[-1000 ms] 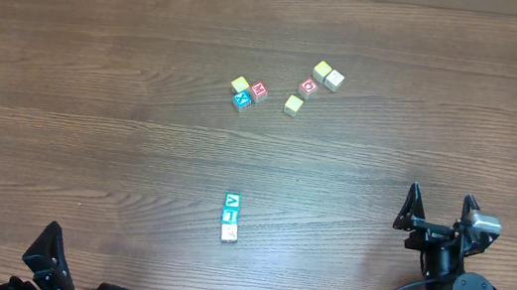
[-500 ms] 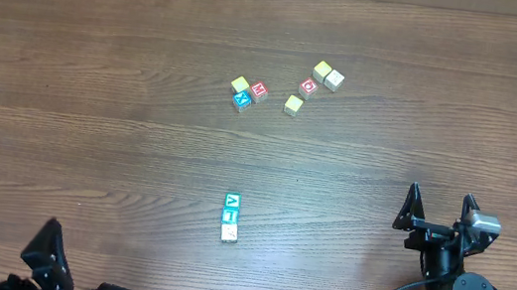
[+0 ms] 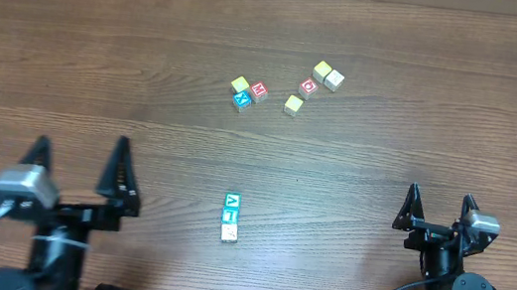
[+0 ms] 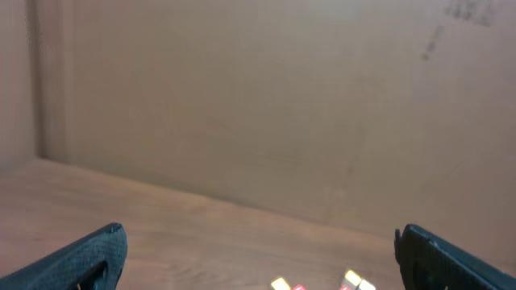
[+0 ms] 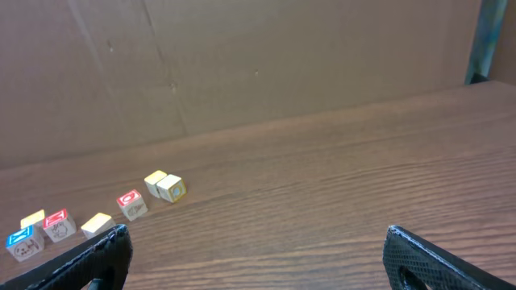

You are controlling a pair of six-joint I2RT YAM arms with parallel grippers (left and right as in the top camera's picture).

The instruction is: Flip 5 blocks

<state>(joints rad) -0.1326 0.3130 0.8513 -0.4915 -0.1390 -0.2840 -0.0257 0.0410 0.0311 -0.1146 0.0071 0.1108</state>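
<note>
Seven blocks lie scattered at the table's far middle: a yellow (image 3: pixel 239 84), blue (image 3: pixel 241 99) and red (image 3: pixel 259 91) trio, a lone yellow one (image 3: pixel 293 105), a red one (image 3: pixel 308 86), and a yellow and cream pair (image 3: pixel 328 75). Three more blocks form a short row nearer me, teal (image 3: pixel 232 202), teal (image 3: pixel 229 216) and cream (image 3: pixel 229 232). My left gripper (image 3: pixel 80 147) stands open left of that row, holding nothing. My right gripper (image 3: pixel 442 196) is open at the near right, also with nothing in it. In the right wrist view the red block (image 5: pixel 131 203) and the pair (image 5: pixel 164 185) lie far ahead of the right gripper (image 5: pixel 256 238).
A brown cardboard wall (image 5: pixel 258 64) stands along the table's far edge. In the left wrist view, the left gripper (image 4: pixel 260 234) points toward that wall, with block tops (image 4: pixel 352 279) just showing at the bottom. The wooden table (image 3: pixel 443 109) carries nothing else.
My left arm has swung up from the bottom-left corner into the table area, toward the near row of blocks. The right arm and all blocks have stayed put.
</note>
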